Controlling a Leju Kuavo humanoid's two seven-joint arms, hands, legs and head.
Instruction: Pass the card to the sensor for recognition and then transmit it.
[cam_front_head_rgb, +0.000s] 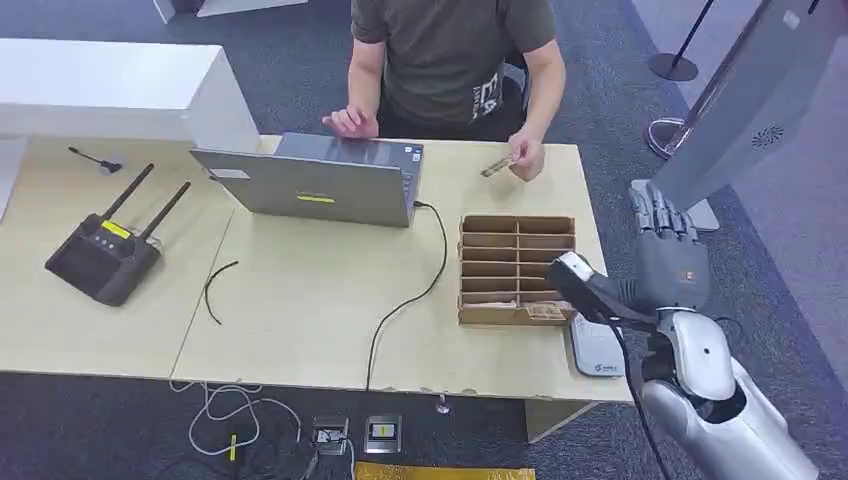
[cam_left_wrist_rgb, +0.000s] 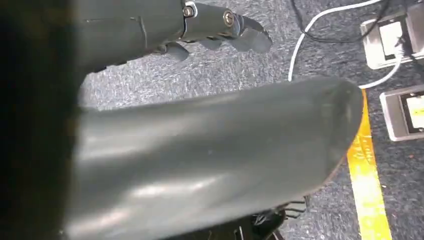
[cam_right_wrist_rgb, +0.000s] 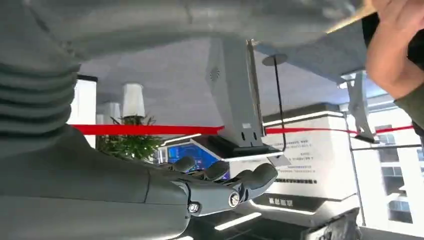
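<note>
A person across the table pinches a tan card (cam_front_head_rgb: 497, 166) near the far table edge; the card's edge (cam_right_wrist_rgb: 350, 19) and the person's hand (cam_right_wrist_rgb: 400, 30) also appear in the right wrist view. My right hand (cam_front_head_rgb: 665, 240) is raised beside the table's right end, fingers stretched out and apart, holding nothing; its fingers (cam_right_wrist_rgb: 225, 185) are empty. It is well short of the card. A white flat sensor pad (cam_front_head_rgb: 596, 352) lies at the table's right front corner, partly hidden by my right forearm. My left hand (cam_left_wrist_rgb: 220, 27) hangs over the floor, holding nothing.
A cardboard divider box (cam_front_head_rgb: 517, 268) with several slots stands left of my right hand, a card-like piece (cam_front_head_rgb: 545, 312) in its front slot. A grey laptop (cam_front_head_rgb: 320, 180) with a black cable, a black remote controller and floor sockets (cam_left_wrist_rgb: 395, 37) are nearby. A grey kiosk (cam_front_head_rgb: 750, 90) stands right.
</note>
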